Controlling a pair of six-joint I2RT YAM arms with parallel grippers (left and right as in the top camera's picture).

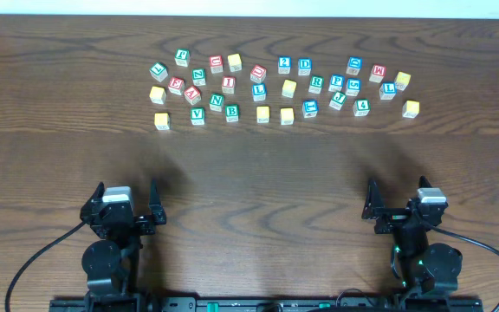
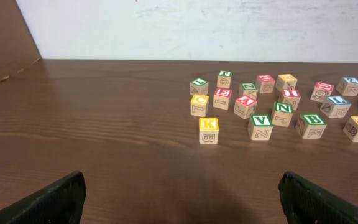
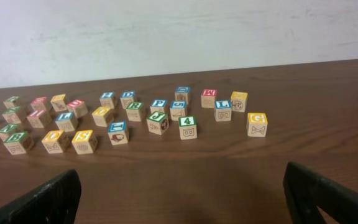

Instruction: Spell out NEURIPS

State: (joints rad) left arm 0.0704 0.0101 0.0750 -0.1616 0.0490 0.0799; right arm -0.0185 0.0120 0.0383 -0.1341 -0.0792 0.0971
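Note:
The letter cubes lie scattered in a band across the far half of the table. In the overhead view I can pick out a green N [image 1: 217, 102], red E [image 1: 177, 85], red U [image 1: 258, 74], green R [image 1: 317, 83], red I [image 1: 229, 84] and blue P [image 1: 336, 83]. The left wrist view shows the green N [image 2: 283, 112]. Green R [image 3: 134, 111] and blue P [image 3: 159, 106] show in the right wrist view. My left gripper [image 1: 128, 201] [image 2: 180, 180] and right gripper [image 1: 397, 204] [image 3: 181, 173] both stand open and hold nothing. They sit near the front edge, well short of the cubes.
Other cubes mix in with these: green V [image 2: 259, 126], green B [image 2: 311, 124], yellow K [image 2: 208, 129], green 4 [image 3: 188, 126], yellow G [image 3: 257, 123], blue L [image 3: 222, 109]. Bare wood [image 1: 258, 173] lies between the cubes and the grippers. A white wall [image 3: 179, 31] runs behind the table.

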